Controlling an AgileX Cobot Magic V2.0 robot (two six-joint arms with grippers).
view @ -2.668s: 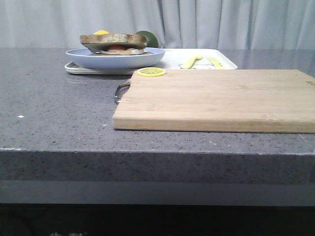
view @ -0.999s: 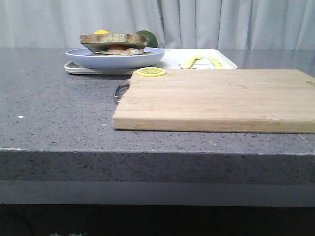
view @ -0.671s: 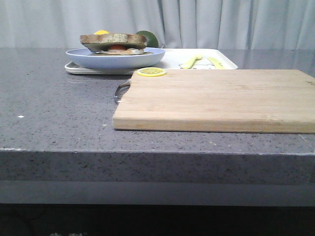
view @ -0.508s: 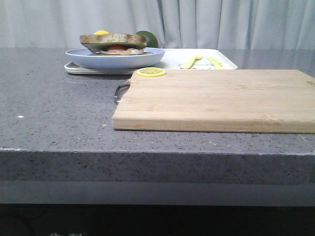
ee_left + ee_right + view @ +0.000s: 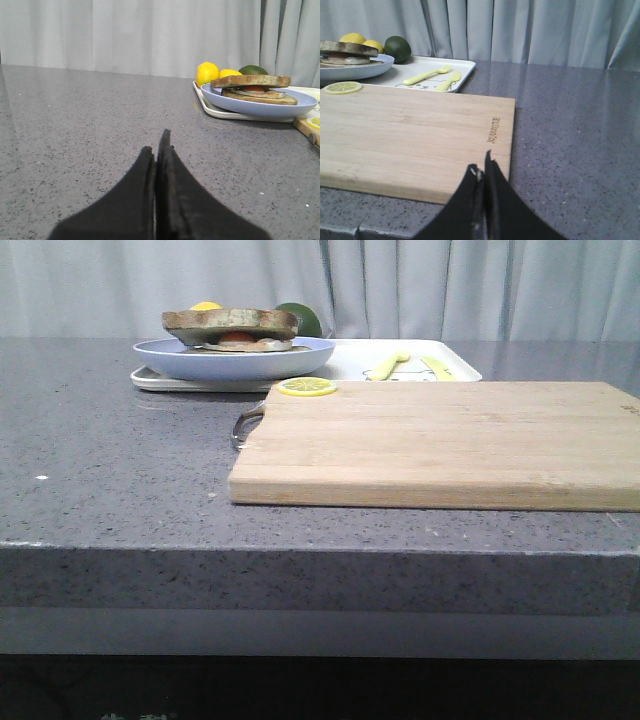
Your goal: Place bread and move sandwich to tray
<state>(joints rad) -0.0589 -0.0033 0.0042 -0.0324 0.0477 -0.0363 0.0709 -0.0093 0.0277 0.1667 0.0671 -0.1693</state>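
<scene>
**Nothing stirs; the task looks done**

Across the last seconds the front view matches frame for frame. The sandwich [image 5: 231,328] sits on its pale-blue plate [image 5: 234,358], on the white tray [image 5: 420,352] at the worktop's far edge. The left gripper [image 5: 159,150] and right gripper [image 5: 483,175] have fingers pressed together, empty. The cutting board [image 5: 440,440] carries only a lemon slice [image 5: 307,387].

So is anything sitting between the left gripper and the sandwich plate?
Nothing visible. From the left gripper, shut and empty, bare countertop runs up to the tray holding the plate with the sandwich.
</scene>
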